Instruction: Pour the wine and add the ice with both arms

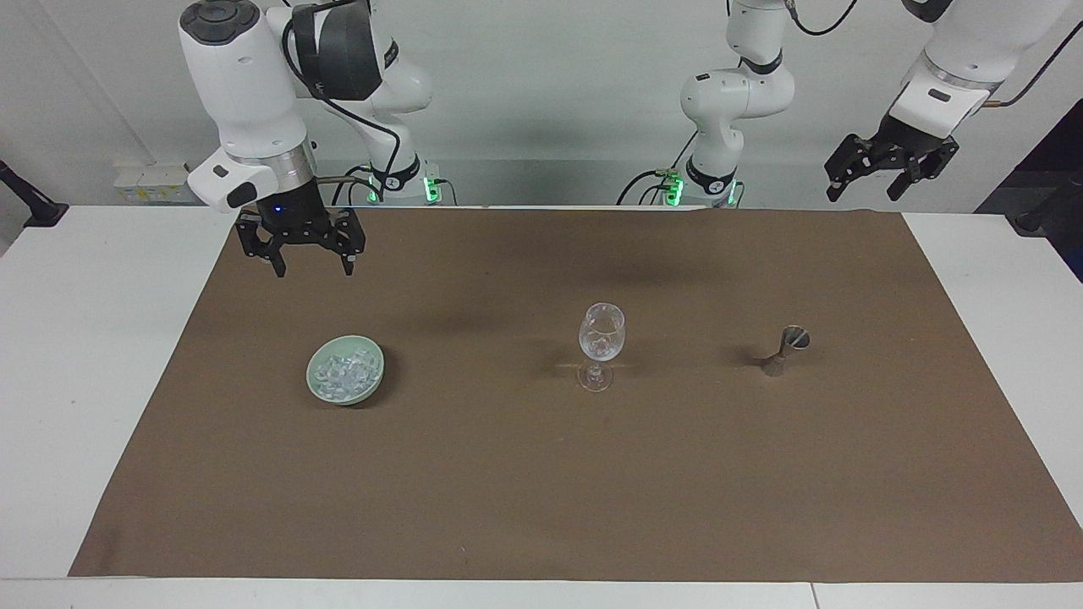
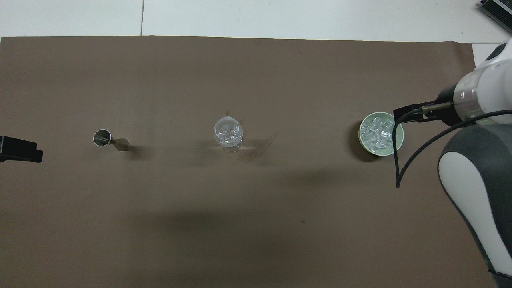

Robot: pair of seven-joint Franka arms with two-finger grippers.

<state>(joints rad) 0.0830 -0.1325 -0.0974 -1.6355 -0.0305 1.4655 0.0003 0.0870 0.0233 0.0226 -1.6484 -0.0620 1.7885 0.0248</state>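
Note:
A pale green bowl [image 1: 345, 370] [image 2: 381, 133] holds several cubes of ice [image 1: 342, 370] [image 2: 378, 132] toward the right arm's end of the brown mat. A stemmed glass [image 1: 601, 342] [image 2: 228, 133] stands mid-mat, with what look like clear cubes inside. A steel jigger [image 1: 787, 348] [image 2: 108, 139] stands toward the left arm's end. My right gripper [image 1: 300, 254] hangs open and empty over the mat, above the bowl's edge. My left gripper [image 1: 893, 165] [image 2: 20, 149] waits raised and open off the mat's corner, holding nothing. Wine is out of view.
The brown mat [image 1: 541, 491] covers most of the white table [image 1: 93, 338]. The right arm's wrist and cable [image 2: 400, 160] overhang the bowl's edge in the overhead view.

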